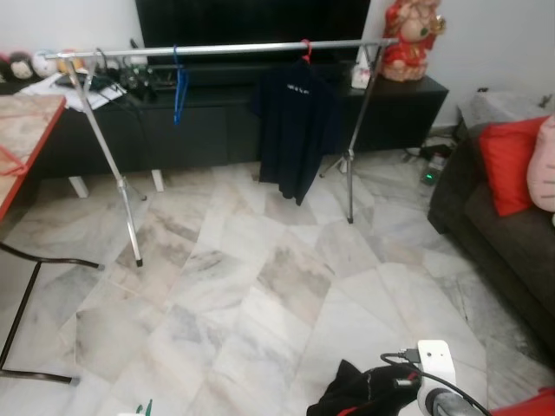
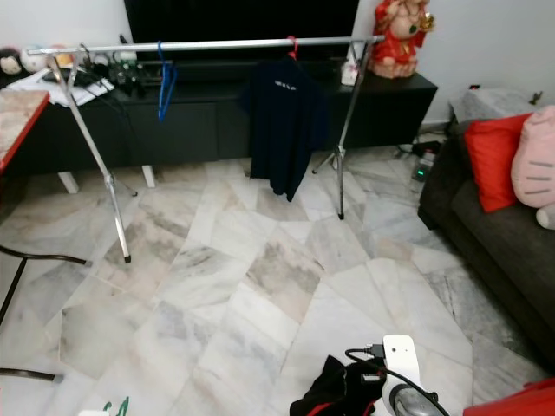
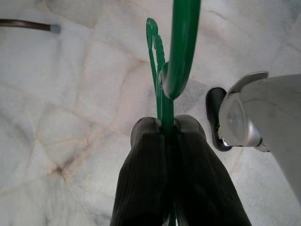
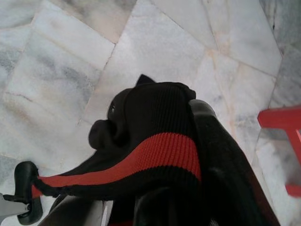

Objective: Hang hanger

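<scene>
Left claw [image 3: 167, 129] pinched tight on a green hanger [image 3: 181, 52], fingers [image 3: 141, 188] pressed together with the thin green stem between them and the hook curving up past the tips, over the marble floor [image 3: 70, 84]. Right claw [image 4: 188, 155] wrapped in a black garment [image 4: 150, 122] with a red stripe, held low above the floor; whether its fingers are parted or closed beneath the cloth cannot be told. Well ahead of both claws, a silver rack [image 1: 225, 48] on splayed legs, spanning the room. On its rail, toward the left claw's side, a blue hanger [image 1: 179, 82], bare; further toward the right claw's side, a dark shirt [image 1: 295, 130] on a red hanger [image 1: 305, 48]. Behind the rack, a long black cabinet [image 1: 399, 108] with a red figurine [image 1: 409, 39] on its end. Off beyond the right claw, a dark sofa [image 1: 512, 251] holding a red cushion [image 1: 510, 160]. Off beyond the left claw, the corner of a red-edged counter [image 1: 22, 143].
</scene>
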You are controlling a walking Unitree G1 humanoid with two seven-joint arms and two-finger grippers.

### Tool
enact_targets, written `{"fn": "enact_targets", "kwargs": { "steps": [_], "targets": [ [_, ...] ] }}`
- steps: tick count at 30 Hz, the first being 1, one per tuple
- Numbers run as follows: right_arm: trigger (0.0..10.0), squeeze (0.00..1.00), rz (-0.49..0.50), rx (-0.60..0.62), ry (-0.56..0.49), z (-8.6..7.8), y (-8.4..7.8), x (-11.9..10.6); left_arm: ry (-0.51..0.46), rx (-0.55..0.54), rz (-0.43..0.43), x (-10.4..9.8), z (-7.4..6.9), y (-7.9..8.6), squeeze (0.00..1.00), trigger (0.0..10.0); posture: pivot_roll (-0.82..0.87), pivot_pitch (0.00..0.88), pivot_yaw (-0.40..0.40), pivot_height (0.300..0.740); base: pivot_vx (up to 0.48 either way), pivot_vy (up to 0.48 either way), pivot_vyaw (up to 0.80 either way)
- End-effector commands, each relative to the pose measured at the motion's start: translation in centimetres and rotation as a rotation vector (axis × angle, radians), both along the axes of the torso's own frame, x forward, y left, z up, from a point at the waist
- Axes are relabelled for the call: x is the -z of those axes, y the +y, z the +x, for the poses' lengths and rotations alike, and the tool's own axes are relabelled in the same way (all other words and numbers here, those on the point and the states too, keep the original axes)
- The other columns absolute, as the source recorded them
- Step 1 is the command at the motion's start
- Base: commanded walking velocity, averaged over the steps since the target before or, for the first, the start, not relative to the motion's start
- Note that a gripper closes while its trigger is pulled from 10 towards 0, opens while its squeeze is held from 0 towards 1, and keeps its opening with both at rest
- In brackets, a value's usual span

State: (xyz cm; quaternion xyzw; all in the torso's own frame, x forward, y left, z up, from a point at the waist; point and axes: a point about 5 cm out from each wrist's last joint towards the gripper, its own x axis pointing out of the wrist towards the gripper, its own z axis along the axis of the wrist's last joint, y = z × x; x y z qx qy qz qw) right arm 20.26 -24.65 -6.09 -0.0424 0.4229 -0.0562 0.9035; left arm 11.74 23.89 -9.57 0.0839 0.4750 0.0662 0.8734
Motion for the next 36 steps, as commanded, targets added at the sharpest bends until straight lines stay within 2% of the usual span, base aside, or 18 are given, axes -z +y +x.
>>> {"fn": "enact_targets", "kwargs": {
  "steps": [1,2,3,6,20,36],
  "targets": [
    [10.0,0.0,-0.012,0.009,-0.003,-0.1,-0.6,-0.1,0.008,0.01,-0.009,0.2,-0.4,-0.5,0.0,10.0,0.02,0.0,-0.065,0.716,0.0,0.0,0.0],
    [10.0,0.0,-0.012,0.009,-0.003,-0.1,-0.6,-0.1,0.01,0.01,-0.009,0.3,-0.5,-0.5,0.0,10.0,0.02,0.0,-0.065,0.716,0.0,0.0,0.0],
    [10.0,0.0,-0.012,0.008,-0.002,-0.1,-0.6,-0.1,0.02,0.008,-0.01,0.4,-1.2,-0.4,0.0,10.0,0.02,0.0,-0.065,0.716,0.0,0.0,0.0],
    [10.0,0.0,-0.012,0.007,-0.002,0.0,-0.6,-0.2,0.028,0.007,-0.012,0.5,-1.8,-0.5,0.0,10.0,0.03,0.0,-0.066,0.716,0.0,0.0,0.0],
    [10.0,0.0,-0.012,0.007,-0.002,0.0,-0.5,-0.2,0.013,0.016,-0.028,0.5,-0.3,-1.5,0.0,10.0,0.03,0.0,-0.066,0.716,0.0,0.0,0.0],
    [10.0,0.0,-0.011,0.005,-0.002,0.0,-0.5,-0.2,0.023,0.009,-0.017,0.4,-0.4,-1.1,0.0,10.0,0.03,0.0,-0.066,0.716,0.0,0.0,0.0]
  ]
}}
